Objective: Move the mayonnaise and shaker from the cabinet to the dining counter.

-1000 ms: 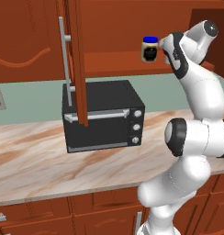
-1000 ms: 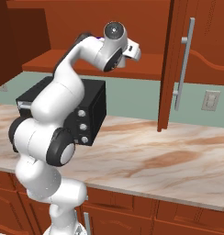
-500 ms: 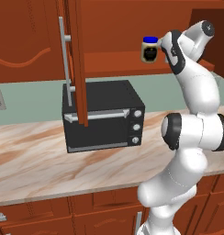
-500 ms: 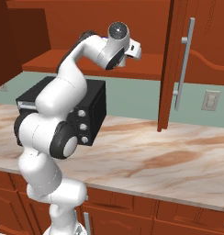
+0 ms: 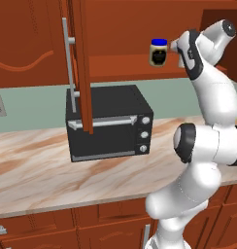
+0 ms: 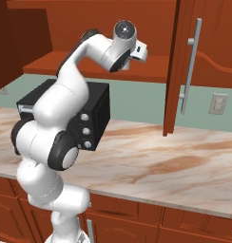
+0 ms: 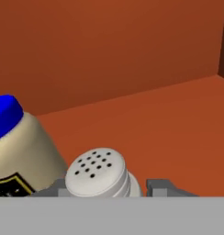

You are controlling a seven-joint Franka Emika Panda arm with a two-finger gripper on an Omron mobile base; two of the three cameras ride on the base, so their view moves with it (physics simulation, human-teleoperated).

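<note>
While my arm reaches up into the open cabinet [image 5: 115,44], my pincer [image 7: 107,189] sits at the shaker [image 7: 101,173], one tip showing on each side of it. The hand view shows the shaker's pale perforated top between those tips, close against them, so my pincer looks pinched on the shaker, though the actual contact is cut off at the bottom edge. The mayo [image 5: 159,52] stands upright on the cabinet shelf [image 7: 169,133], just beside the shaker; from the left base view its blue lid, cream body and dark label show near my wrist. In the hand view the mayo [image 7: 17,147] leans in the picture, which is only the camera's tilt. Below the shelf, a black toaster oven [image 5: 108,124] stands on the marbled surface [image 5: 38,165] against the wall. A cabinet door [image 5: 81,63] with a silver bar handle [image 5: 70,63] hangs open in front of the oven.
</note>
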